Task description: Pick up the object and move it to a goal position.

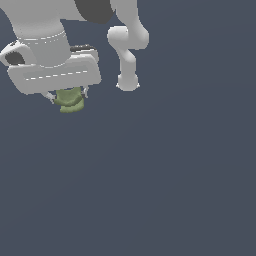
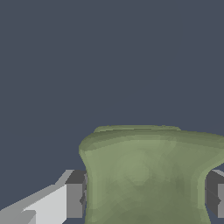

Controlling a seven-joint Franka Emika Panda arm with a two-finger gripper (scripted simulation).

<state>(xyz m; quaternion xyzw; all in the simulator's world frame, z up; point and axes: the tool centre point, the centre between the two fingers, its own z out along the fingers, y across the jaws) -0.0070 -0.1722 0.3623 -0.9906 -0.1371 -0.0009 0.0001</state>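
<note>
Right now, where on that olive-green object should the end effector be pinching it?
Across the narrowed waist of the olive-green object, coming from above. The wrist view shows it flaring wider beyond the fingers, so the end effector seats best there.

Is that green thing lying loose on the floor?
No, the green object sits between the gripper fingers, pads against both its sides.
</note>
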